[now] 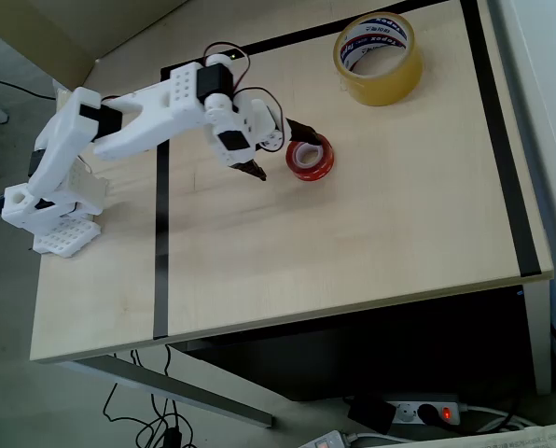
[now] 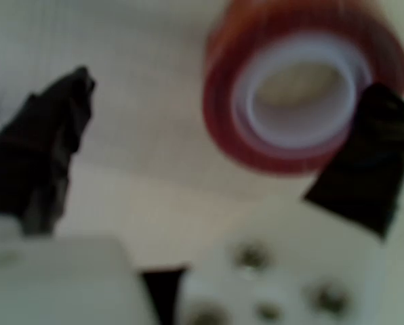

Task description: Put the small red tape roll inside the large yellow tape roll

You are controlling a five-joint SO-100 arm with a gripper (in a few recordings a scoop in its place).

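The small red tape roll (image 1: pixel 311 158) is laid flat on the pale wooden table (image 1: pixel 371 233), and it serves here as the landmark. The large yellow tape roll (image 1: pixel 378 57) is placed well apart from it, up and to the right in the overhead view, also flat (its printed white core is visible). The gripper (image 1: pixel 278 147) is positioned at the red roll's left side, with its jaws spread wide and nothing held. One dark fingertip (image 1: pixel 299 126) is seen at the roll's upper-left rim; the other (image 1: pixel 255 169) is set off to the roll's left. In the wrist view, the small red tape roll (image 2: pixel 300 88) is shown blurred, with one fingertip (image 2: pixel 371 156) over its lower-right edge; contact cannot be determined.
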